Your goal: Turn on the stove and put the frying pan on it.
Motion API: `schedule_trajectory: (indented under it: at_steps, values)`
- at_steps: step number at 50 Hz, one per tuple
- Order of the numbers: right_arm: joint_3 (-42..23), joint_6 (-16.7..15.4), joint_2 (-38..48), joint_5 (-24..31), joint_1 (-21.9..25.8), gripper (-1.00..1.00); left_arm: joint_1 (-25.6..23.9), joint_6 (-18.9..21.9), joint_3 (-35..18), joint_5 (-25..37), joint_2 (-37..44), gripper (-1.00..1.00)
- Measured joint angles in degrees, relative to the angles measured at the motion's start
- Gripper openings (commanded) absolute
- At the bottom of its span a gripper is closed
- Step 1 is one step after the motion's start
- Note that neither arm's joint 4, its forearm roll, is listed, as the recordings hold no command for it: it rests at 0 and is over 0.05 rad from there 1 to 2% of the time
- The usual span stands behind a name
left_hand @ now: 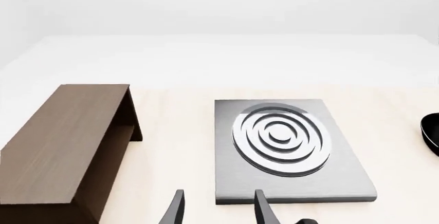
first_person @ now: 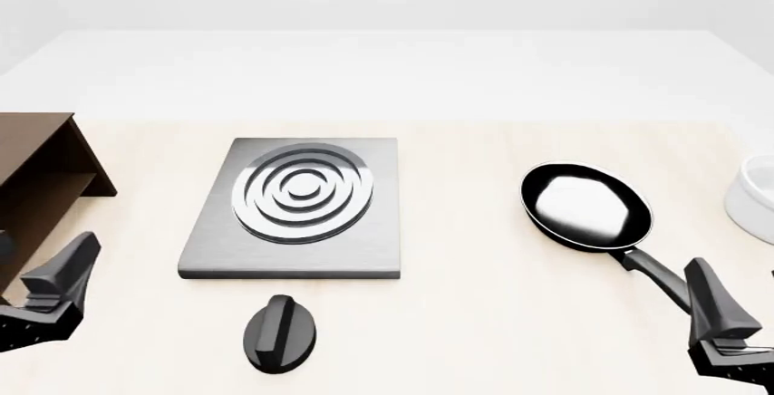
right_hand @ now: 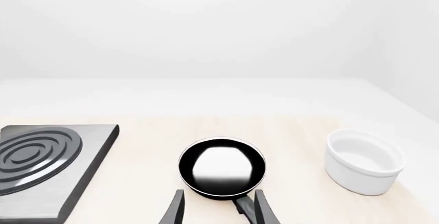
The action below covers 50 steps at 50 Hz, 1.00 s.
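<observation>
The grey stove (first_person: 362,232) lies left of the table's middle, and its round burner (first_person: 303,194) has nothing on it. Its black oval knob (first_person: 282,333) sits apart on the table just in front of it. The black frying pan (first_person: 586,207) rests on the table to the right, with its handle (first_person: 659,273) pointing toward my right gripper (first_person: 722,309). In the right wrist view that gripper (right_hand: 216,207) is open, and the handle (right_hand: 241,203) lies low between its fingers, untouched. My left gripper (left_hand: 218,206) is open and empty, short of the stove (left_hand: 343,172) at its front left.
A brown wooden shelf (first_person: 36,164) stands at the left edge, close to my left gripper (first_person: 61,277). A white bowl (first_person: 756,191) sits at the far right, just beyond the pan; the right wrist view shows the bowl (right_hand: 362,167) too.
</observation>
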Motion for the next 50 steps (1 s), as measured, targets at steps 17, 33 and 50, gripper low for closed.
schedule_trajectory:
  at_steps: [17,33,50]
  values:
    - [0.0,-0.4,3.2,-2.0,-1.6,1.0,-6.3,1.7,-2.5,5.3,15.4,1.0]
    - [0.0,-0.8,6.4,-4.6,-2.5,1.0,-11.4,-0.5,0.4,2.1,23.3,1.0]
    - [0.0,-1.2,7.2,-5.1,-2.7,1.0,-15.6,-4.1,4.8,-10.6,35.8,1.0]
